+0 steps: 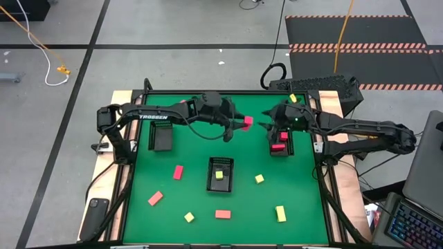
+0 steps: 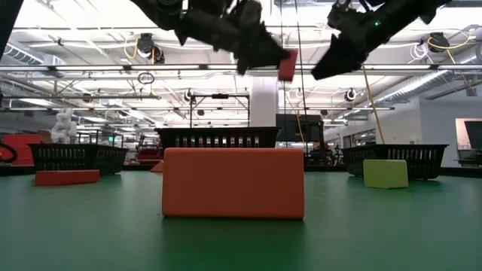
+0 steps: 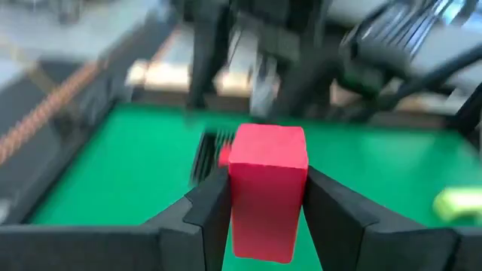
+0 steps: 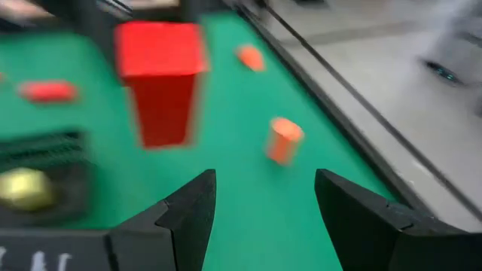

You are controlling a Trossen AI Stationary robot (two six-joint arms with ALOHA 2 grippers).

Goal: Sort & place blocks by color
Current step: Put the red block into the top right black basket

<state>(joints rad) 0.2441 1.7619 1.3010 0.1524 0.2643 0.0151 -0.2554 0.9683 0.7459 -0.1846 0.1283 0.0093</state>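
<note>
My left gripper [image 1: 239,124] is high above the table's far middle, shut on a pink-red block [image 3: 267,188], which also shows in the low view [image 2: 287,65]. My right gripper [image 4: 263,188] is open and empty. It faces the block from the right, a short way off [image 1: 266,126], and the block shows ahead of its fingers [image 4: 160,75]. A black tray [image 1: 280,146] with red blocks lies below my right gripper. A middle tray [image 1: 220,181] holds a yellow block [image 1: 219,174]. A left tray [image 1: 163,138] lies under my left arm. My left gripper pinches the pink-red block by two opposite sides [image 3: 237,203] between its two fingers. The block's far end [image 3: 269,143] sticks out past the fingertips. The fingers slant down toward the table's right. The block is lifted clear, high above the table.
Loose blocks lie on the green mat: red ones [image 1: 178,171] [image 1: 155,198], a salmon one [image 1: 222,214], yellow ones [image 1: 189,217] [image 1: 259,178] [image 1: 280,213]. A red block [image 4: 284,139] stands near a mat edge. A salmon block [image 2: 233,183] fills the low view's foreground.
</note>
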